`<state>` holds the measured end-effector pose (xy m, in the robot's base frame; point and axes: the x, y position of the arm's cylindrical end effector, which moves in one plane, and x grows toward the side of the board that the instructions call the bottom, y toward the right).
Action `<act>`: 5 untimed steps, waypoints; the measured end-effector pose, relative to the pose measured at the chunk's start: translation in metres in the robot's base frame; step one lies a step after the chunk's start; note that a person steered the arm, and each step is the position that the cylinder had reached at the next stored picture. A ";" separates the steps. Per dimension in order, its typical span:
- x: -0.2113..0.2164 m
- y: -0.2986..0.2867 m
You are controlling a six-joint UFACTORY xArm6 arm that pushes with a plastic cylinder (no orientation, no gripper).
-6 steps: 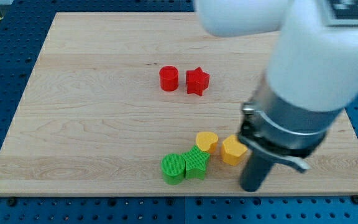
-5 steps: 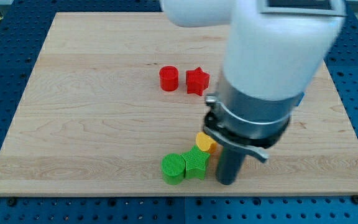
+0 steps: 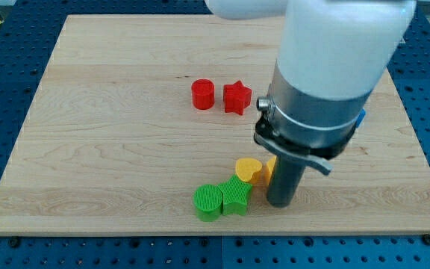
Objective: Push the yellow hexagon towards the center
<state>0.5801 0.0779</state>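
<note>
Wooden board | my tip moved right | yellow hexagon mostly hidden

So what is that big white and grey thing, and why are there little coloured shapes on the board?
That big thing is a robot arm. It has no hand, only a dark rod, and my tip slides on the wooden board to push blocks. There is just one camera, looking down at the board from the front. Near the view's top sit a red cylinder and a red star. Lower down are a green cylinder, a green star and a yellow heart. The yellow hexagon is mostly hidden behind the rod. My tip stands just right of the green star. Nothing is held; it only pushes.
</note>
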 end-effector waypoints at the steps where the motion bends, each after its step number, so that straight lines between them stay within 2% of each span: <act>1: -0.022 0.000; 5: -0.099 0.010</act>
